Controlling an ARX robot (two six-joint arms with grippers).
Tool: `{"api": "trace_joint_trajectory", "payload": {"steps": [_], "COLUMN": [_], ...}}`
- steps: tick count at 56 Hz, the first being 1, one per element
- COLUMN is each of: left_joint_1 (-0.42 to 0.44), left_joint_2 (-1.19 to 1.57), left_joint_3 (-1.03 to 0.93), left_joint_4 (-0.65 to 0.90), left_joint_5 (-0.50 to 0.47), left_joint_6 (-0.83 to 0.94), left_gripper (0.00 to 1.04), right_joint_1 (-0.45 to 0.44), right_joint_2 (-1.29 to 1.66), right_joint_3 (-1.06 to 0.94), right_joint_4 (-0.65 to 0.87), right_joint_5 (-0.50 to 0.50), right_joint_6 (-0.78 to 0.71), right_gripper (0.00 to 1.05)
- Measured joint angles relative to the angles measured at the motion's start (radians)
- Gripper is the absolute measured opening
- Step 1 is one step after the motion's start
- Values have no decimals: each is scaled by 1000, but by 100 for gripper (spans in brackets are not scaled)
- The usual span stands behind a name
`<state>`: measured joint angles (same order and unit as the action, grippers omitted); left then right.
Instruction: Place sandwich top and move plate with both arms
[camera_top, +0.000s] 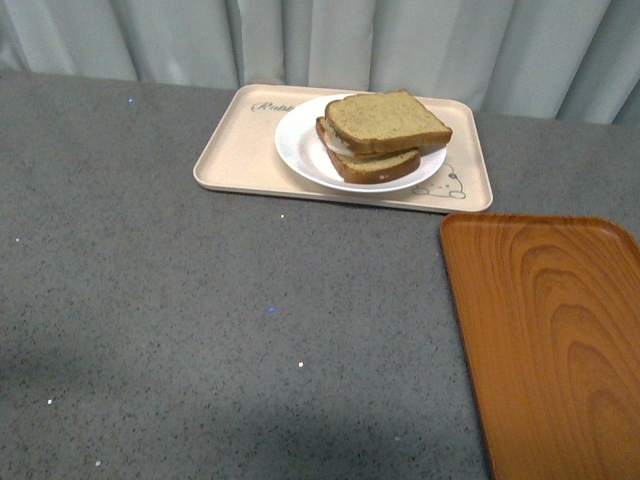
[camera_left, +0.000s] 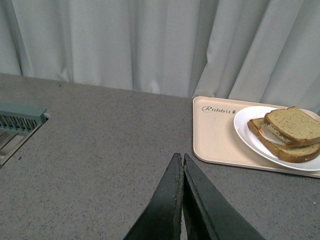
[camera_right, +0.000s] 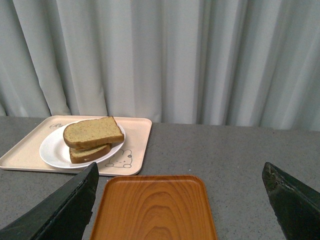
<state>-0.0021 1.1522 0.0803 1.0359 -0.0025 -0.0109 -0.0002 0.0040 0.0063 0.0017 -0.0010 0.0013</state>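
The sandwich top (camera_top: 385, 121), a wide tan speckled slice, lies on the thicker lower slice (camera_top: 372, 163) on the white plate (camera_top: 300, 150). The plate rests on the beige rabbit-print tray (camera_top: 232, 150). Neither arm shows in the front view. In the left wrist view my left gripper (camera_left: 180, 159) is shut and empty above the grey table, short of the tray; the sandwich top (camera_left: 295, 124) and plate (camera_left: 245, 131) are to its right. In the right wrist view my right gripper (camera_right: 180, 172) is wide open and empty above the orange tray; the sandwich top (camera_right: 92, 131) and plate (camera_right: 52, 150) lie beyond.
An orange wood-grain tray (camera_top: 550, 330) lies at the front right of the grey table (camera_top: 200, 320), close to the beige tray's near right corner. A pale green slotted object (camera_left: 20, 120) sits at the table's left in the left wrist view. A grey curtain (camera_top: 400, 40) hangs behind.
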Motion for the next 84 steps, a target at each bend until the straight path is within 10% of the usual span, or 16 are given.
{"api": "trace_joint_trajectory", "payload": {"steps": [84], "left_joint_1": [0], "left_joint_2": [-961], "left_joint_3": [-63], "left_joint_4": [-841], "left_joint_5": [2], "left_joint_6": [3], "left_gripper": [4], "right_joint_1": [0], "right_joint_2": [0], "right_joint_3": [0], "right_joint_4": [0], "right_joint_5": [0], "right_joint_6": [0], "right_gripper": [96]}}
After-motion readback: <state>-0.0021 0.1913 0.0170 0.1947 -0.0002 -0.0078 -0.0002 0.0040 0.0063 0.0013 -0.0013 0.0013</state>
